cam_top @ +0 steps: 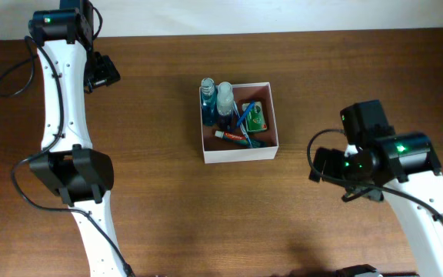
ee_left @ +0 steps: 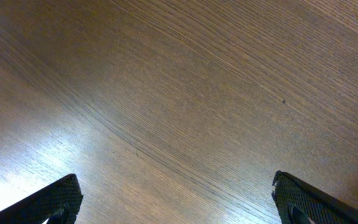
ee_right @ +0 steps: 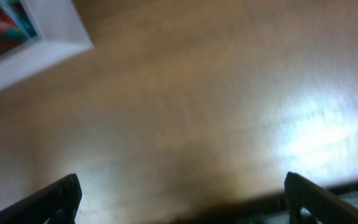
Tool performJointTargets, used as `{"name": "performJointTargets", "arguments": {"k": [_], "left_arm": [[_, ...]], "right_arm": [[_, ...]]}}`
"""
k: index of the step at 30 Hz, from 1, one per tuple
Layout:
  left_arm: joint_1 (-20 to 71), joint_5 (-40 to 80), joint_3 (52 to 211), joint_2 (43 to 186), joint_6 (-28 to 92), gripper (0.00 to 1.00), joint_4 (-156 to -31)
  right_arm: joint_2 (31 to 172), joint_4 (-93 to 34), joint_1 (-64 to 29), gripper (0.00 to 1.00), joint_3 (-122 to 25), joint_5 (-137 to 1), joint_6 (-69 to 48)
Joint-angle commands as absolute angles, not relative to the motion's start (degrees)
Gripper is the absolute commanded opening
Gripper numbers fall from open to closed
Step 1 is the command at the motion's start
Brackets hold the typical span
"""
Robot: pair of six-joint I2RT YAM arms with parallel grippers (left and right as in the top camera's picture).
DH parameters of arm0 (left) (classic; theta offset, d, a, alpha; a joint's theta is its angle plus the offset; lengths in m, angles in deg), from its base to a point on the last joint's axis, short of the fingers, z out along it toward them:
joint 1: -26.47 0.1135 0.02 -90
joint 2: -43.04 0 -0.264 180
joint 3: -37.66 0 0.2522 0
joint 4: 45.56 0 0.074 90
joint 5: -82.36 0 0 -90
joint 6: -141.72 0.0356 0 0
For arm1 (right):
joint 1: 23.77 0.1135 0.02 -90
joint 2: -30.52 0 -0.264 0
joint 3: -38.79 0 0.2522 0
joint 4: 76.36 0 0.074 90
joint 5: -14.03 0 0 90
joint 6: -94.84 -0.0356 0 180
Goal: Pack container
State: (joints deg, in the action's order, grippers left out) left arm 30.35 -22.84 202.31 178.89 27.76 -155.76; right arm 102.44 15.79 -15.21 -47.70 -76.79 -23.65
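The container (cam_top: 241,151), a square shallow box with white walls and a reddish-brown inside, sits mid-table. Inside lie two clear bottles (cam_top: 216,98) with blue liquid, a green packet (cam_top: 255,117), a blue toothbrush (cam_top: 244,123) and a small tube (cam_top: 233,136). My left gripper (cam_top: 103,72) is far off at the back left, open over bare wood (ee_left: 176,199). To the container's right, my right gripper (cam_top: 321,165) is open and empty (ee_right: 182,196). Its blurred wrist view catches only the container's white corner (ee_right: 51,43).
The brown wooden table (cam_top: 168,215) runs to a pale back edge (cam_top: 283,31). Black cables (cam_top: 10,77) loop beside the left arm. The left arm's base (cam_top: 71,175) stands at the front left.
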Motion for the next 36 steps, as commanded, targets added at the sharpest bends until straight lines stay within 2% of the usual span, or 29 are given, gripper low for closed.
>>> {"name": "performJointTargets", "arguments": {"k": [1, 11, 27, 36], "left_arm": [[30.5, -22.8, 202.2, 177.2, 28.2, 0.99, -155.8], [30.5, -22.9, 202.2, 177.2, 28.2, 1.00, -155.8], [30.5, -22.9, 202.2, 177.2, 28.2, 0.99, -155.8], [30.5, -22.8, 202.2, 177.2, 28.2, 0.99, -155.8]], "right_arm": [[99.6, 13.3, -15.2, 0.99, -47.4, -77.2, -21.1], [89.3, 0.8, -15.2, 0.99, -41.1, -77.3, -14.6], [50.5, -33.8, -15.2, 0.99, 3.4, -78.2, -7.4], [41.0, -52.5, -15.7, 0.99, 22.3, -77.8, -7.4]]}}
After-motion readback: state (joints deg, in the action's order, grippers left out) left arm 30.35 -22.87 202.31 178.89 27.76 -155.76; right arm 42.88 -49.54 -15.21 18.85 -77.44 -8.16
